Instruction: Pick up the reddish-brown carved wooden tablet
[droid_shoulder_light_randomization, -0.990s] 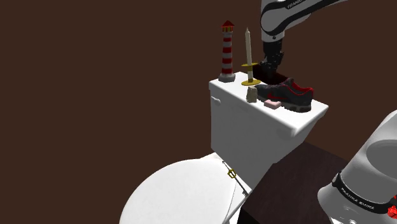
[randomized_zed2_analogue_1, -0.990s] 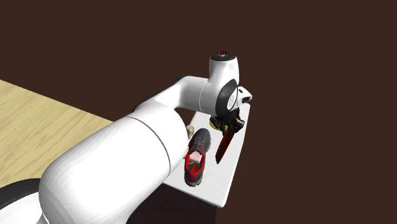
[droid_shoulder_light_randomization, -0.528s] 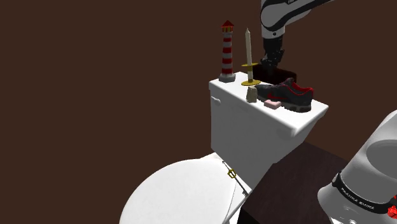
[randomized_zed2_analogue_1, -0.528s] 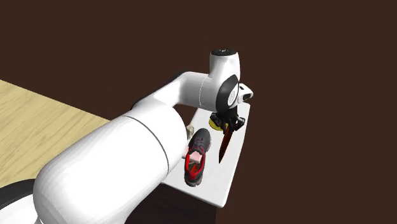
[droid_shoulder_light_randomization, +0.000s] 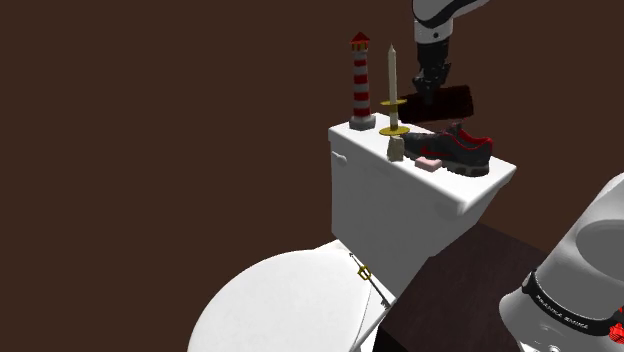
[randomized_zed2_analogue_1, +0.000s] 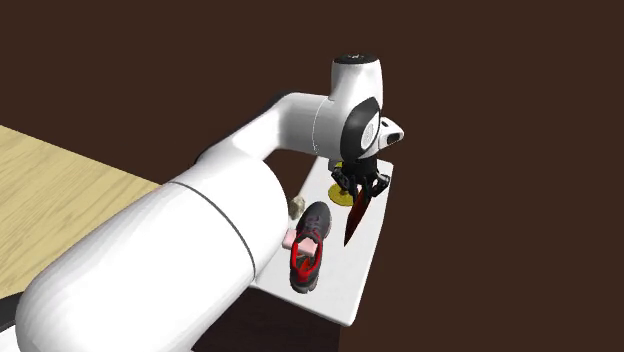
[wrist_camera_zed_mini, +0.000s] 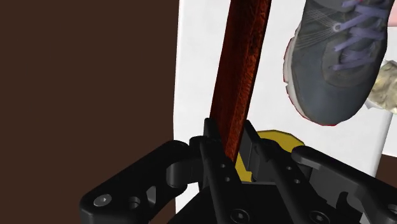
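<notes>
Wrist view pretty much settles it: the gripper (wrist_camera_zed_mini: 232, 151) has its two black fingers pinched on one end of the reddish-brown tablet (wrist_camera_zed_mini: 243, 70), and the slab runs straight out away from the fingers. You can see rough carved texture along its edge.

From the shoulder view, the gripper (droid_shoulder_light_randomization: 432, 88) hangs above the white toilet tank lid (droid_shoulder_light_randomization: 488, 180). The tablet (droid_shoulder_light_randomization: 452, 100) is clamped at its tip, clear of the lid as far as I can see. Below the gripper sits a grey and red shoe (droid_shoulder_light_randomization: 455, 148). Off to the side of the gripper are a tall candlestick (droid_shoulder_light_randomization: 392, 90) and, past that, a red-and-white lighthouse (droid_shoulder_light_randomization: 360, 85).

Second exterior view has the tablet (randomized_zed2_analogue_1: 354, 215) hanging down from the gripper (randomized_zed2_analogue_1: 358, 185), with the shoe (randomized_zed2_analogue_1: 310, 245) near it on the lid.
</notes>
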